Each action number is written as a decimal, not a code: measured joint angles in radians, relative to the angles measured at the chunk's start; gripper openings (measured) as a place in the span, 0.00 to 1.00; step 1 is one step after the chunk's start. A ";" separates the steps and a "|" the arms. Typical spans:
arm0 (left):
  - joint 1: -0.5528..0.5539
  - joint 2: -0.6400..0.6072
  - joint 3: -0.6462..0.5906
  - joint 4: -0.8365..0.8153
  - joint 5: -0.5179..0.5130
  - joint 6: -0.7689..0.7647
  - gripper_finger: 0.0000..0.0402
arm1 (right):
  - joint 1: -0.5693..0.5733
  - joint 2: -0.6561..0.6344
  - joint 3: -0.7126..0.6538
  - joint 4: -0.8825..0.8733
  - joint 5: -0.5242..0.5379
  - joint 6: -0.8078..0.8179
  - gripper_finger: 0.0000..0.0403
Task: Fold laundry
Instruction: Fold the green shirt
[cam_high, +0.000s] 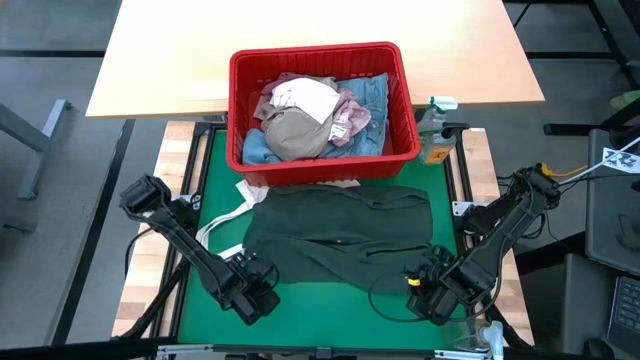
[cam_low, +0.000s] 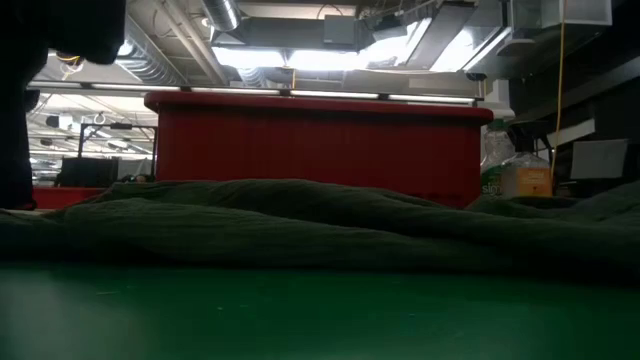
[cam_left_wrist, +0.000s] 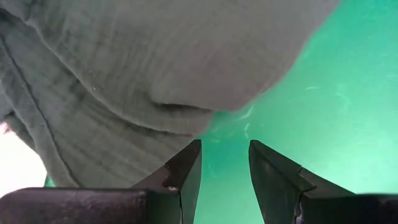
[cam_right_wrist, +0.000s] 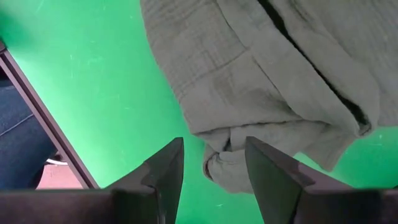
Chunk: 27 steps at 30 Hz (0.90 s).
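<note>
So, starting from my left side: my left claw (cam_high: 258, 292) sits low at the near-left corner of the dark green top (cam_high: 340, 232), fingers parted with nothing between them, just green surface (cam_left_wrist: 311, 81) showing in the gap. The hem bulges right ahead of the fingertips. My worry here is that if I close as I am, I grab air or only a single thin layer, and the corner slips out once I lift.

The top itself lies spread flat across the middle of the surface, wrinkled, with a white strap (cam_high: 228, 218) of something trailing off its left edge. That could get dragged into the fold.

Behind it, the red basket (cam_high: 322, 160) holds the rest of the laundry, and it stands right at the top's far edge, so a fold toward it may bump the wall.

On the right, my right claw (cam_high: 428, 290) is also released, fingers well above a bunched-up corner (cam_right_wrist: 233, 165). Pinching that wad likely bakes a lump into the fold, and uneven grips left versus right would skew it.
</note>
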 joint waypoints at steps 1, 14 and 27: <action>0.001 0.009 0.000 0.000 0.000 -0.001 0.32 | 0.000 0.000 0.000 0.000 0.000 0.000 0.42; 0.048 0.044 0.000 -0.004 0.001 0.032 0.32 | 0.000 0.000 0.000 -0.001 0.009 -0.001 0.42; 0.061 0.044 0.000 0.041 -0.014 0.039 0.32 | 0.000 0.000 0.000 -0.001 0.010 -0.001 0.42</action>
